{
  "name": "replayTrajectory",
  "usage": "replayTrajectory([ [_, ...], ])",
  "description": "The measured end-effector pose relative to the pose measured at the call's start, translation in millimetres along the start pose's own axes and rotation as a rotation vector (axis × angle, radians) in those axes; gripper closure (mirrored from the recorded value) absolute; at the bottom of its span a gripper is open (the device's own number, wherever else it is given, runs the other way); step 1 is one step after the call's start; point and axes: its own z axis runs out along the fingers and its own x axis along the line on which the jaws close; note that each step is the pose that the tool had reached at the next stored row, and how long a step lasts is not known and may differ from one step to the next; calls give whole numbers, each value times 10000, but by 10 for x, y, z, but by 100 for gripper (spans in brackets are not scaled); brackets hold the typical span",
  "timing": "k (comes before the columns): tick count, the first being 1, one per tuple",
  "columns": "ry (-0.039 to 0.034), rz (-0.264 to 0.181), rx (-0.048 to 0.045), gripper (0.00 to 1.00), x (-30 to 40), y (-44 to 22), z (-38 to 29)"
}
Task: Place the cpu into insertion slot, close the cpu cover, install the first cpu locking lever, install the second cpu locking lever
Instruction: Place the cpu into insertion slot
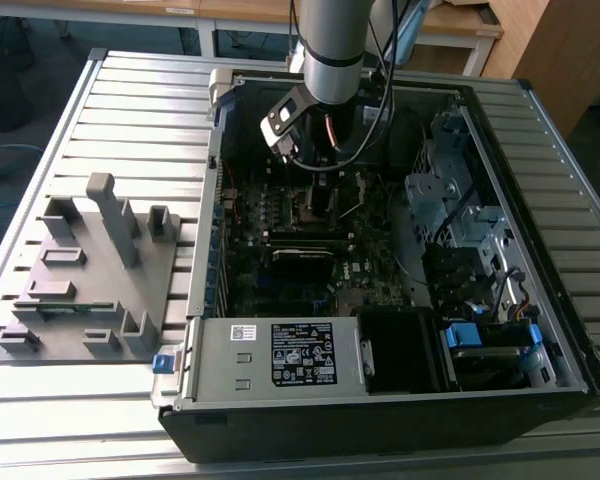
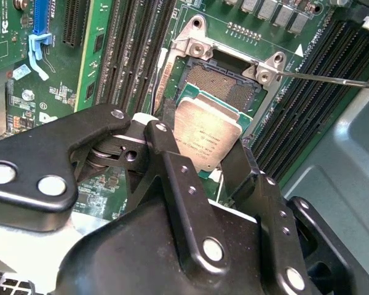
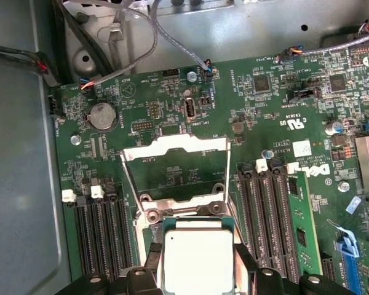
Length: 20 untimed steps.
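Slatted bench (image 1: 130, 110), open computer case (image 1: 380, 435). Step one in hand: hand (image 2: 206, 144) closed on the cpu (image 2: 204, 126) by its edges, held over the insertion slot (image 2: 224, 84), not yet seated. The cpu cover (image 3: 172, 146) stands open. Judgement: seating needs square alignment, gentle descent.

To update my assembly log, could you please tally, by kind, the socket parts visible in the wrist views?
cpu: 1
insertion slot: 1
cpu cover: 1
Total: 3
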Motion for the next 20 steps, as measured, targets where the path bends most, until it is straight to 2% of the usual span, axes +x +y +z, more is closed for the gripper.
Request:
replayTrajectory([
  [6,46,-854,13,46,0,0,3],
  [9,49,-866,15,46,0,-1,3],
  [16,144,-885,24,46,3,-30,19],
  [20,199,-1168,37,46,4,-33,42],
])
